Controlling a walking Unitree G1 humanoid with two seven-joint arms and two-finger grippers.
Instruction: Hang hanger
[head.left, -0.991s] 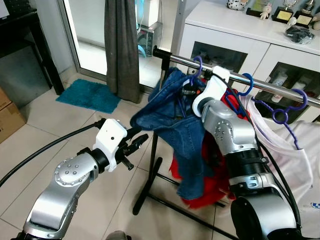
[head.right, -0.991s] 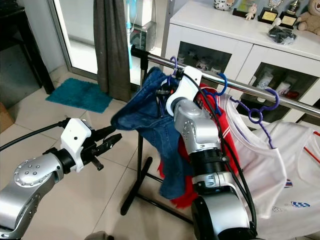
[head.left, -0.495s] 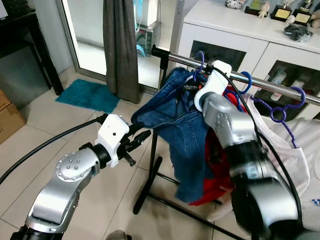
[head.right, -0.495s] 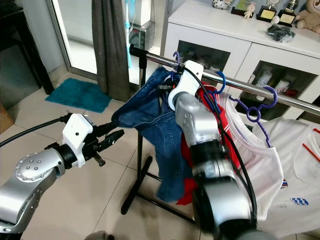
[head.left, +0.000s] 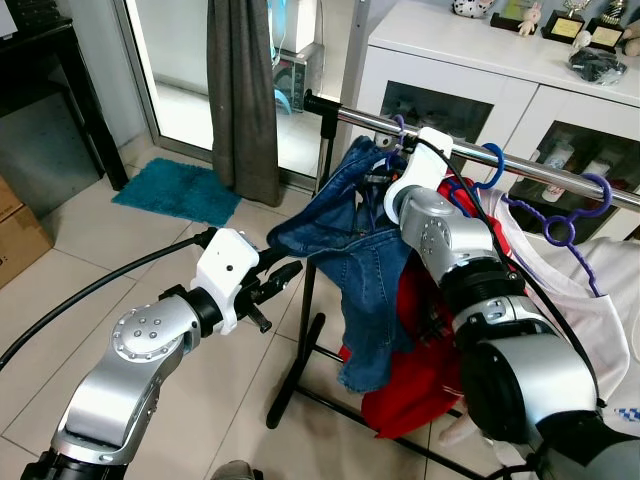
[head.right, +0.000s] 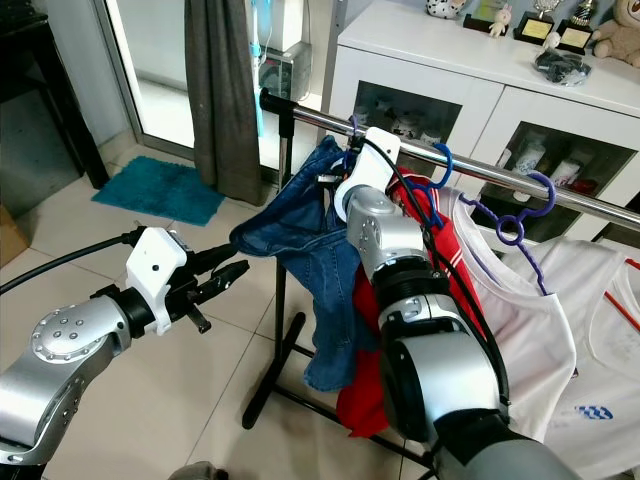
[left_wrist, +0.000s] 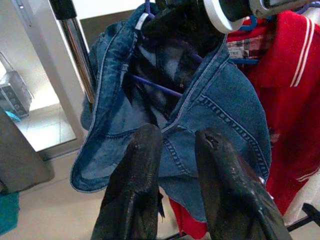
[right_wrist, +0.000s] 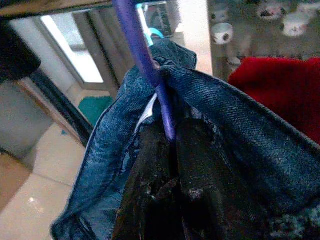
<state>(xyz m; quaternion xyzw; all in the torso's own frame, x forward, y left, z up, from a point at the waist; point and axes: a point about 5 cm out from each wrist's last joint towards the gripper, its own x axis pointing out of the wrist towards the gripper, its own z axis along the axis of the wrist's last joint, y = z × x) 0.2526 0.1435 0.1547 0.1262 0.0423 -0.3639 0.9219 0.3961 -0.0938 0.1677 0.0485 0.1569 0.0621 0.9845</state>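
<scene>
My right end effector (right_wrist: 170, 165) pinches the purple hanger (right_wrist: 150, 70) carrying the denim jacket (head.left: 375, 270), up at the metal rail (head.left: 520, 170). My left end effector (left_wrist: 177, 150), fingers slightly spread and empty, hovers near the jacket's hem.

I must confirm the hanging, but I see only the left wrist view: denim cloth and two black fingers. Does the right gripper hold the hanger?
Observer: Yes. The right gripper is shut on the neck of the purple hanger, at the collar of the denim garment.
Operator: Is its hook on the rail?
Observer: The hook is up at the metal rail; whether it sits fully over, I cannot tell.
Operator: What hangs next to it?
Observer: A blue hanger carrying a red garment, close beside it.
</scene>
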